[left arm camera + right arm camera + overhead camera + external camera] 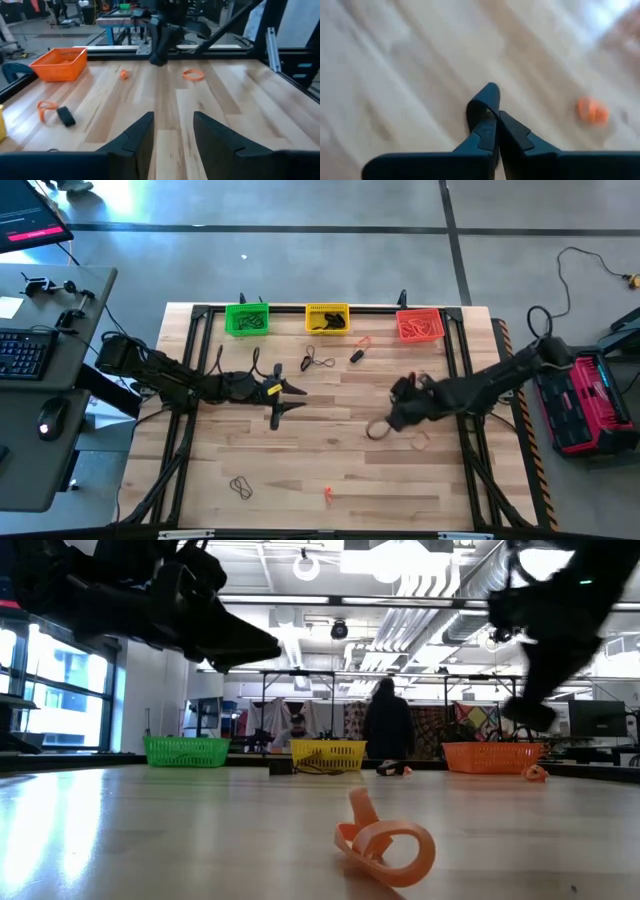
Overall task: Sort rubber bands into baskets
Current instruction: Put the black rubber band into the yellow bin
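My right gripper (388, 423) is right of the table's middle, above the wood, shut on a dark rubber band (484, 104). My left gripper (281, 402) hovers left of the middle, open and empty; its fingers show apart in the left wrist view (173, 135). At the far edge stand the green basket (246, 319), the yellow basket (327, 318) and the orange basket (420, 325). Loose on the table lie orange bands (420, 442) (327, 495) (362, 340) and black bands (318, 361) (240, 487). My right gripper pinches the dark band between its two fingertips (492, 131). A small loop of it (489, 95) sticks out past the tips. The fingers slant down toward the table's left. The band is lifted clear of the table.
A small black piece (65, 116) lies beside an orange band (45, 107) in front of the yellow basket. An orange band (385, 845) curls up near the table's near edge. A black frame (455, 310) borders the table. A person (386, 730) stands in the room behind.
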Tool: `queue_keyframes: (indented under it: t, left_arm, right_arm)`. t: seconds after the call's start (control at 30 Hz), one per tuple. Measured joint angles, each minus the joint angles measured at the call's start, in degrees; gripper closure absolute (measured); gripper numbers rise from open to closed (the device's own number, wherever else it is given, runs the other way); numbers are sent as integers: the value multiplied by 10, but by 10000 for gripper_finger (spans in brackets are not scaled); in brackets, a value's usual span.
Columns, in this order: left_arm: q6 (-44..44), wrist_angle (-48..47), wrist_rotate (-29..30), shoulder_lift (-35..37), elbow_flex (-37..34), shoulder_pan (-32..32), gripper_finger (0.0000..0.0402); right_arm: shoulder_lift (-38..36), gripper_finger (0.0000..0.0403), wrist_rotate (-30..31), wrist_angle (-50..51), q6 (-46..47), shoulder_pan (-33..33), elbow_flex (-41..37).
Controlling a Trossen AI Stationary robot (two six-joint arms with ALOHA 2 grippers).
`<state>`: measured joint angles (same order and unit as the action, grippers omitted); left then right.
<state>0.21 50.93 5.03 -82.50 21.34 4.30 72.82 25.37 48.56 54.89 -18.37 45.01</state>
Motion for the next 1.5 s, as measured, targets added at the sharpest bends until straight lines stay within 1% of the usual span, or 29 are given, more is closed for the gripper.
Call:
queue_keyframes:
  t: [0.23,0.33,0.43,0.5,0.57,0.8,0.97,1.1,1.17,1.3,1.5]
  left_arm:
    - [0,-2,-18,-8,0,-30,326]
    - [4,-1,-19,-11,0,-42,351]
    - [17,3,-29,-11,0,-54,375]
    - [20,9,-35,-11,0,-61,392]
    - [24,22,-50,-11,0,-72,399]
    - [31,28,-95,-11,0,-108,401]
    - [35,37,-100,-11,-8,-119,401]
    - [29,89,-101,-11,-36,-123,401]
    - [23,108,-101,-11,-49,-123,401]
    - [17,128,-98,-11,-65,-123,401]
    - [14,128,-94,-11,-67,-123,401]
  right_arm:
    - [0,402,-3,-210,-208,137,1]
    - [0,402,-30,-282,-279,193,1]
    - [10,402,-60,-339,-326,240,6]
    - [29,402,-73,-345,-350,264,24]
    - [57,402,-81,-344,-378,283,51]
    - [177,403,-147,-315,-478,352,185]
    - [262,403,-156,-267,-526,400,287]
    - [319,403,-185,-261,-554,434,346]
    - [343,403,-189,-255,-567,449,372]
    - [378,403,-197,-233,-576,481,404]
    - [402,403,-224,-233,-574,519,406]
